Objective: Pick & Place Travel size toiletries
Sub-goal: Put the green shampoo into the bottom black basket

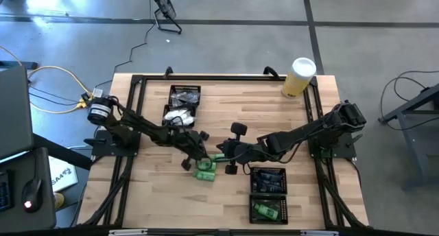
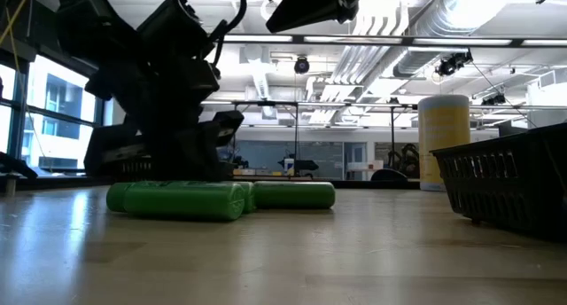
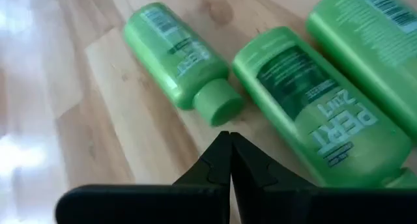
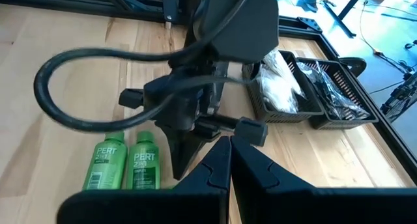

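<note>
Three bright green little bottles lie on their sides close together on the wooden table (image 1: pixel 158 188), one (image 3: pixel 179 55) apart from the middle one (image 3: pixel 306 100) and the third (image 3: pixel 371 35); they show in the high view (image 1: pixel 206 171) and the low view (image 2: pixel 186 200). My left gripper (image 3: pixel 229 142) is shut, its tips low over the table between the first bottle's cap (image 3: pixel 218 103) and the middle bottle. My right gripper (image 4: pixel 229 146) is shut and higher up, just to the right of the bottles (image 1: pixel 221 152), with nothing in it. My left gripper's shut fingertips (image 3: pixel 225 146) slant down from the table's left side, right beside the middle bottle's side (image 3: pixel 273 126) and the first bottle's cap. I cannot tell whether they touch either. All the bottles lie flat on the table.
A black mesh tray (image 1: pixel 184 99) with white crinkly packets (image 4: pixel 280 84) stands at the far left. A second black mesh tray (image 1: pixel 269 181), near right, holds a green bottle (image 1: pixel 266 210). A tall yellow cylinder with a white lid (image 1: pixel 299 77) stands at the far right corner.
</note>
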Controlling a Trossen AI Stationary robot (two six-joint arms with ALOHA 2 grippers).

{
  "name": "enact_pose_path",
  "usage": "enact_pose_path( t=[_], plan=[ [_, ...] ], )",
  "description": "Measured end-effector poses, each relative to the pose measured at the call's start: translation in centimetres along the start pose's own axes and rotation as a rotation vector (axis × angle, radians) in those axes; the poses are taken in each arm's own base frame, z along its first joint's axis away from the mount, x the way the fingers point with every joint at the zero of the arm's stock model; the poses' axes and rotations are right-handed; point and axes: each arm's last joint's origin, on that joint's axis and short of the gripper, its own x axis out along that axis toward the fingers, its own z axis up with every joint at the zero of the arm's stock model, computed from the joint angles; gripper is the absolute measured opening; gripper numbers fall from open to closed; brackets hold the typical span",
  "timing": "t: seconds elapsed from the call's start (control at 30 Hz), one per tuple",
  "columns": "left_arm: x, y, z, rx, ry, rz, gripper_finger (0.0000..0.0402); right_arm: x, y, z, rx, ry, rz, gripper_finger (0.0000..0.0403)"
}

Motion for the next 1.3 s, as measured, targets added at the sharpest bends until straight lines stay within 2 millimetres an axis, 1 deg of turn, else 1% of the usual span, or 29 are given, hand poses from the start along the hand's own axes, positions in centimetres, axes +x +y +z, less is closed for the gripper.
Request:
enact_pose_path(
  t=[0.37, 0.43, 0.57, 0.67, 0.83, 0.97, 1.07, 1.17, 1.3],
  plan=[
    [-1.4, 0.1, 0.4, 0.058, 0.035, -0.007, 0.0000, 0.2, -0.3, -0.2, 0.028, 0.021, -0.003, 0.0003],
    [-1.5, 0.1, 0.4, 0.069, 0.040, -0.010, 0.0000, 0.3, -0.6, -0.2, 0.074, 0.024, -0.004, 0.0003],
    [-1.6, -0.1, 0.2, 0.079, 0.000, 0.005, 0.0000, 1.1, -1.7, -0.1, 0.187, 0.055, 0.097, 0.0003],
    [-1.7, -0.4, -0.2, 0.077, -0.051, 0.037, 0.0000, 1.4, -2.4, -0.1, 0.215, 0.066, 0.110, 0.0003],
    [-3.1, -1.1, -1.1, 0.055, -0.075, 0.056, 0.0000, 1.4, -3.1, 0.2, 0.222, 0.059, 0.107, 0.0002],
    [-4.5, -1.2, -1.2, 0.060, -0.071, 0.092, 0.0000, 1.5, -3.9, 1.0, 0.244, 0.045, 0.108, 0.0002],
    [-5.3, -1.4, -1.5, 0.071, -0.040, 0.105, 0.0000, 1.3, -4.4, 2.0, 0.255, 0.018, 0.095, 0.0002],
    [-6.1, -1.5, -1.5, 0.077, -0.034, 0.116, 0.0000, 1.2, -4.6, 2.7, 0.248, 0.001, 0.094, 0.0002],
    [-7.7, -1.8, -1.8, 0.076, -0.017, 0.127, 0.0000, 1.8, -4.5, 3.1, 0.243, 0.001, 0.093, 0.0002]
  ],
)
